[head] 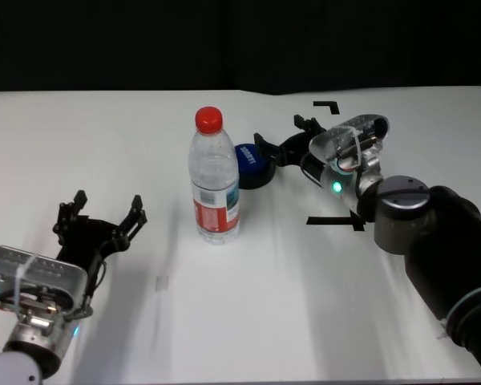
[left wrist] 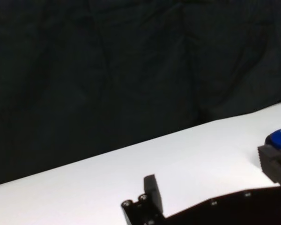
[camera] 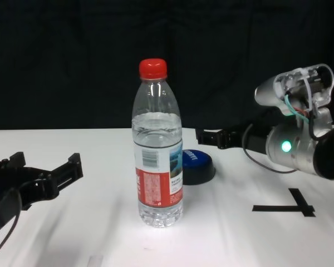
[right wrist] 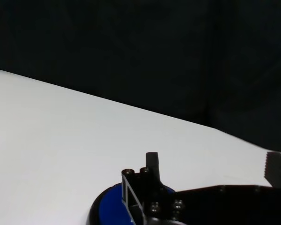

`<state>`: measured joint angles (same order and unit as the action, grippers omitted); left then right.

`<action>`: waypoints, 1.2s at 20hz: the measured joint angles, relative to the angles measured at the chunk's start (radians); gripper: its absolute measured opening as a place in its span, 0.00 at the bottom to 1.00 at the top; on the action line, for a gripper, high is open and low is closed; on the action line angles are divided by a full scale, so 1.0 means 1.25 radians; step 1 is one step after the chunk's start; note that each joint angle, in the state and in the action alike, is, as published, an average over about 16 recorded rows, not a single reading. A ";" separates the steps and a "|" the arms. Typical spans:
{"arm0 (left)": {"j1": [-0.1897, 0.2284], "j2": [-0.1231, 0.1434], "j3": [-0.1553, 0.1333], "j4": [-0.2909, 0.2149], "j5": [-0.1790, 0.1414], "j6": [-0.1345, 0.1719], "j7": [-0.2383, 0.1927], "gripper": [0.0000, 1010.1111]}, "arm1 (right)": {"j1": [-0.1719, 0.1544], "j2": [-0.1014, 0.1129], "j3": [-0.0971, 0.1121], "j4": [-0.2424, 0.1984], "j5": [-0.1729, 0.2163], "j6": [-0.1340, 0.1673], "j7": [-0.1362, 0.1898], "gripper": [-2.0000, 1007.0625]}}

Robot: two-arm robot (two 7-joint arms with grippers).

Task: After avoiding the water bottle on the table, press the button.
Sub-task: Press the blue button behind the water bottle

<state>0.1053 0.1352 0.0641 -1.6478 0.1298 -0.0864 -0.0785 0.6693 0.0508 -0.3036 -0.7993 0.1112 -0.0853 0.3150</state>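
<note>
Bottle: I see the water bottle [head: 215, 178] upright mid-table [head: 248, 313], cap up.
Button: button [head: 252, 164] just behind it.
Right pincer [head: 282, 138]: spread, seemingly over the button.
Left pincer [head: 101, 212]: spread, parked near-left.

A black curtain [camera: 72, 61] hangs in soft folds behind the work area and fills the whole backdrop, so no wall, window or floor can be seen. In front of it lies a flat white surface [head: 104, 136], evenly lit from above with faint soft shadows. Thin black tape marks [head: 337, 220] sit on its right side, one a cross and one a corner farther back.
</note>
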 joint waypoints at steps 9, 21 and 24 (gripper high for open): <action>0.000 0.000 0.000 0.000 0.000 0.000 0.000 0.99 | 0.011 -0.005 -0.003 0.025 0.002 -0.004 0.010 1.00; 0.000 0.000 0.000 0.000 0.000 0.000 0.000 0.99 | 0.017 -0.009 -0.006 0.047 0.005 0.005 0.015 1.00; 0.000 0.000 0.000 0.000 0.000 0.000 0.000 0.99 | 0.019 -0.010 -0.007 0.052 0.006 0.008 0.017 1.00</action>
<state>0.1053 0.1352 0.0641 -1.6478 0.1298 -0.0864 -0.0785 0.6930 0.0386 -0.3118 -0.7340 0.1182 -0.0755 0.3363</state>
